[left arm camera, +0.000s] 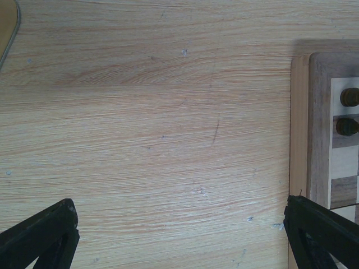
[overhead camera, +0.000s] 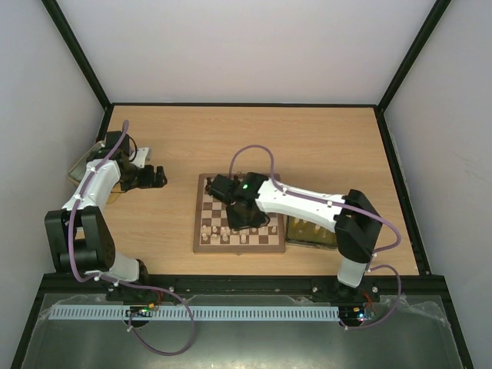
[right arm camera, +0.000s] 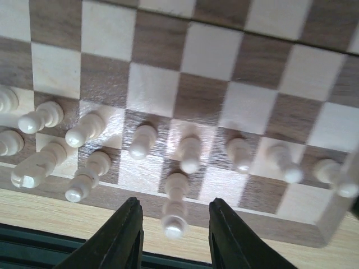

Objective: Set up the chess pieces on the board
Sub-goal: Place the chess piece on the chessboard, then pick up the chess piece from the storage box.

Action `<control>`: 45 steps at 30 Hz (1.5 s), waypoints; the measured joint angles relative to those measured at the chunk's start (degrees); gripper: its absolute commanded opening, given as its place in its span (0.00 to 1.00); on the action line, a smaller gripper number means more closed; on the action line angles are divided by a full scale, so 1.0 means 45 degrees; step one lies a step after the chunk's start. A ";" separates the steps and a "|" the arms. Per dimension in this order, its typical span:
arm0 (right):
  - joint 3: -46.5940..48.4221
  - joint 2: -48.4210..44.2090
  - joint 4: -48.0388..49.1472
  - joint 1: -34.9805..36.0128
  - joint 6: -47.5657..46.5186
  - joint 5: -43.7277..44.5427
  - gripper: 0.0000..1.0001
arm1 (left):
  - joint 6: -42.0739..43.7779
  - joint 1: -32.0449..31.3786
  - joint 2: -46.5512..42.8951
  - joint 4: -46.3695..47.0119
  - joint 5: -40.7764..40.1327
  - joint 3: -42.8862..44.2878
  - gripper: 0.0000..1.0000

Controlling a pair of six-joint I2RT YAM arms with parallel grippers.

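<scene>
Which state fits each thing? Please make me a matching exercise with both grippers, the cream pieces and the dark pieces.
1. left gripper
2. right gripper
3. cream pieces
4. dark pieces

A. standing in rows at the near side of the board
B. part open and empty, above the cream pieces
C. open wide above bare table
D. two seen beside the board's border, left wrist view

Pairs: 1-C, 2-B, 3-A, 4-D

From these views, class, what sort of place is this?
Probably a robot lab cell: left arm and right arm bolted to a table, white walls in a black frame, a board laid out.
</scene>
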 measured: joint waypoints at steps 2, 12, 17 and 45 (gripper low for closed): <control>0.0092 -0.0442 -0.0306 -0.0369 -0.0049 0.0117 0.32 | 0.0000 0.0000 0.0000 0.0000 -0.0005 0.0000 0.99; -0.0758 -0.3196 -0.0899 -0.5085 -0.1166 0.0981 0.32 | 0.0000 -0.0049 0.0000 0.0005 -0.0010 0.0000 1.00; -0.2307 -0.3759 -0.0806 -0.7043 -0.1938 0.0903 0.32 | 0.0000 -0.0049 0.0000 0.0005 -0.0010 0.0000 0.99; -0.5013 -0.3764 0.0612 -0.8087 -0.3468 -0.1059 0.31 | 0.0000 -0.0121 0.0000 0.0005 -0.0068 -0.0005 1.00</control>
